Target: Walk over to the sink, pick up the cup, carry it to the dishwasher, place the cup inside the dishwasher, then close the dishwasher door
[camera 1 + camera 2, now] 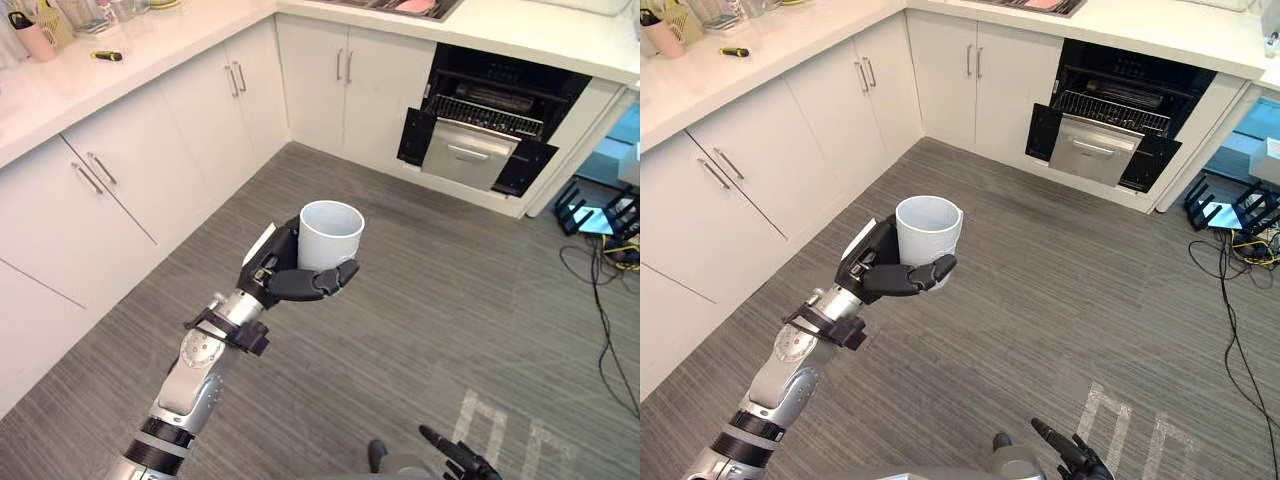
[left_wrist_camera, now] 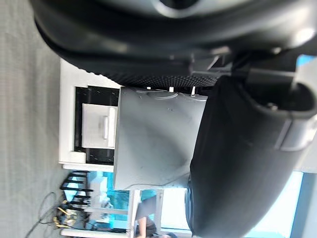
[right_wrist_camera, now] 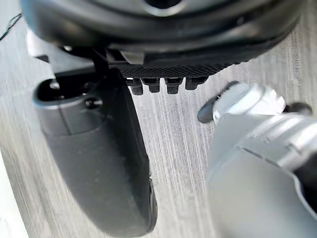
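My left hand (image 1: 290,275) is shut on a white cup (image 1: 330,235), holding it upright above the grey floor with the thumb (image 2: 237,163) across its side. The cup (image 2: 148,134) looks empty. The dishwasher (image 1: 480,130) stands open under the far counter, its steel door (image 1: 468,155) tipped outward and a wire rack showing inside. It is well ahead and to the right of the cup. The sink (image 1: 400,5) sits in the counter above, left of the dishwasher. My right hand (image 1: 455,458) hangs low near the floor with straight fingers and holds nothing.
White cabinets (image 1: 120,170) run along the left and the back, meeting in a corner. A pink mug (image 1: 35,40) and a yellow-black tool (image 1: 107,56) lie on the left counter. Cables (image 1: 610,300) and a black rack (image 1: 600,210) are on the floor at right.
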